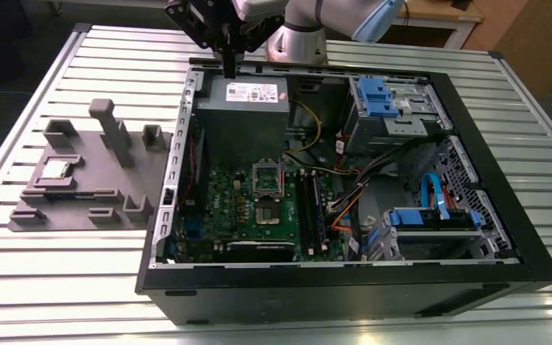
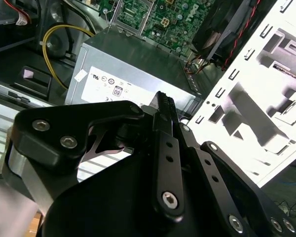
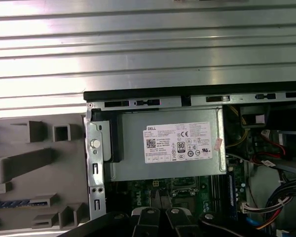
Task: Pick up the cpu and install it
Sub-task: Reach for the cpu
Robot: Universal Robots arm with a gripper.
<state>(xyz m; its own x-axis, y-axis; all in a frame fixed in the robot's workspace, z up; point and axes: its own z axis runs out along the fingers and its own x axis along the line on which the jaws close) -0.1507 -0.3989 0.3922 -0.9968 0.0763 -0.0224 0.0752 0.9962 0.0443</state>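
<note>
The cpu, a small pale silvery square, lies in a recess of the grey plastic fixture to the exterior view's left of the open computer case. My gripper hangs shut and holds nothing, above the back edge of the power supply, well away from the cpu. In the second wrist view the black fingers are pressed together over the power supply. The motherboard's socket frame with its dark centre sits in the middle of the green board.
Blue drive cages and loose cables fill the case's right half. The case and the fixture rest on a ribbed metal table. The case wall stands between fixture and motherboard.
</note>
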